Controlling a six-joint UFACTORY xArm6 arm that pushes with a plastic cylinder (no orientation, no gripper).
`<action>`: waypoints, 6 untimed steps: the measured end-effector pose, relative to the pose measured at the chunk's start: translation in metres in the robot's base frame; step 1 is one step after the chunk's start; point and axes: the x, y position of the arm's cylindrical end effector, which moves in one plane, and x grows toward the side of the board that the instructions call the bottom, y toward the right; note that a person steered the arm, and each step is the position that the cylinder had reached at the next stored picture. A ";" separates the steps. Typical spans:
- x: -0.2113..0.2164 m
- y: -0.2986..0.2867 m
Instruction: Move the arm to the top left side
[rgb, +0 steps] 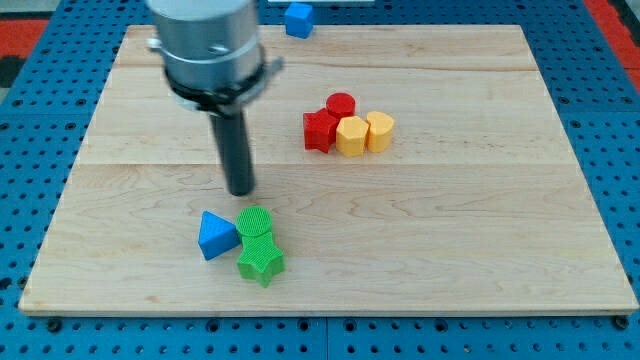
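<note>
My tip (241, 190) is on the wooden board (450, 250), left of centre. It stands just above a green cylinder (254, 222) and a blue triangular block (216, 235), with a small gap to both. A green star-shaped block (261, 262) lies below the green cylinder, touching it. The arm's grey body (208, 45) fills the view's top left.
A cluster sits right of centre: a red star-shaped block (319, 131), a red cylinder (341, 104), a yellow block (351, 136) and a yellow heart-shaped block, all touching. A blue block (298, 19) lies at the board's top edge. Blue pegboard surrounds the board.
</note>
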 end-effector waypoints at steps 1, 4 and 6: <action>-0.069 -0.067; -0.224 -0.149; -0.274 -0.082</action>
